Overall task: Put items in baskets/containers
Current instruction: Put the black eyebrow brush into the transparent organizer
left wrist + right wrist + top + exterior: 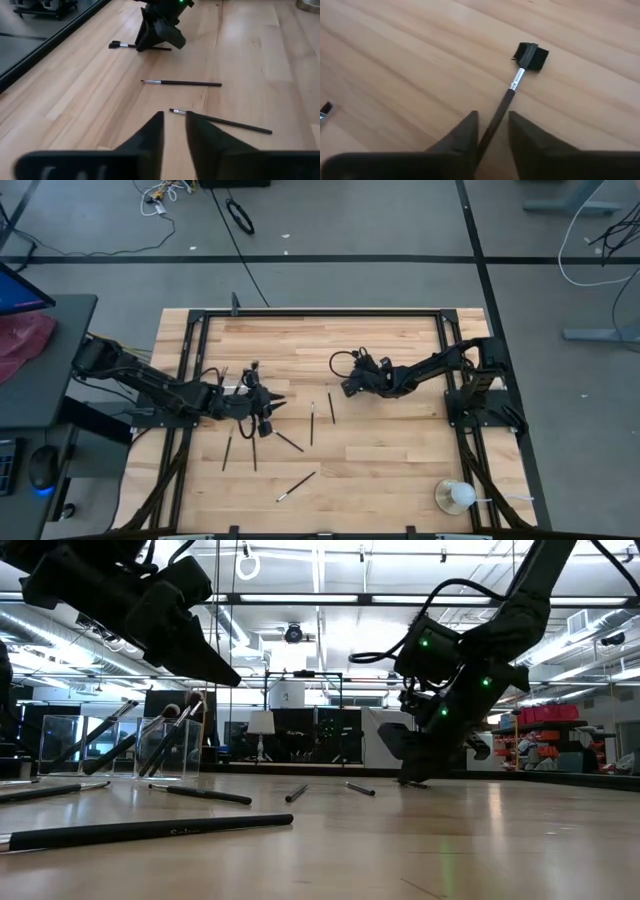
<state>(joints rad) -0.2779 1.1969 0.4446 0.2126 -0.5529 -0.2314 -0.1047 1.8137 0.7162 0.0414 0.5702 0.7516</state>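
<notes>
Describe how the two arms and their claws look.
Both arms are dark, jointed and slim, with black cables looping along them. The right arm shows small green indicator lights on its wrist. Each claw, left claw and right claw, ends in two matte black, wedge-shaped fingers tapering to points.

We saw slim dark-handled makeup brushes lying flat and scattered over the wooden table, a few with silver ferrules; one brush with a wide black comb-like head lay with its handle between the right gripper's fingers. A small clear holder stood upright at the table's left side, several brushes leaning inside it
</notes>
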